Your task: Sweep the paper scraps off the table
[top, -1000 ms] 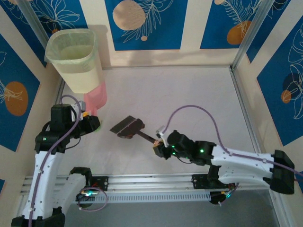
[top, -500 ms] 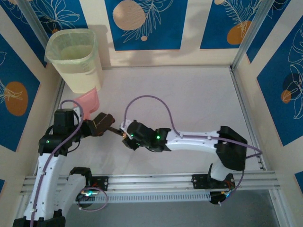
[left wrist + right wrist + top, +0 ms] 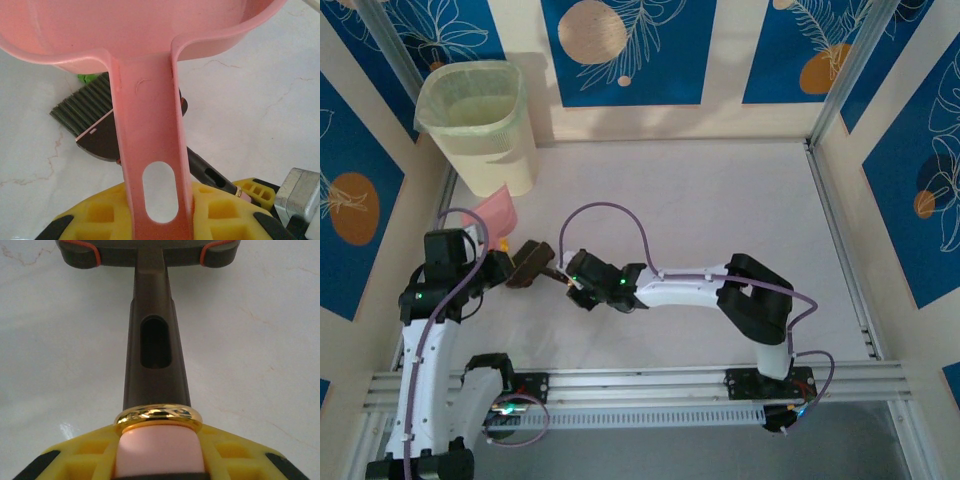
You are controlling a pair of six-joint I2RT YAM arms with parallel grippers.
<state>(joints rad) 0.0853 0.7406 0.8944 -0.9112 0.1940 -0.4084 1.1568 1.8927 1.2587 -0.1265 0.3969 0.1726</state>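
Note:
My left gripper is shut on the handle of the pink dustpan, whose pan is held above the table just below the bin. My right gripper is shut on the dark brush's handle. The brush head sits close beside the left gripper, with the right gripper behind it. In the left wrist view the bristles lie under the dustpan, next to one green paper scrap at the pan's edge. Other scraps are hidden.
A pale yellow-green bin stands in the far left corner, right behind the dustpan. Patterned beige-and-blue walls enclose the table. An aluminium rail runs along the near edge by the arm bases.
The right arm has swung left, carrying the brush from mid-table to the dustpan. The dustpan has shifted left and down from beside the bin.

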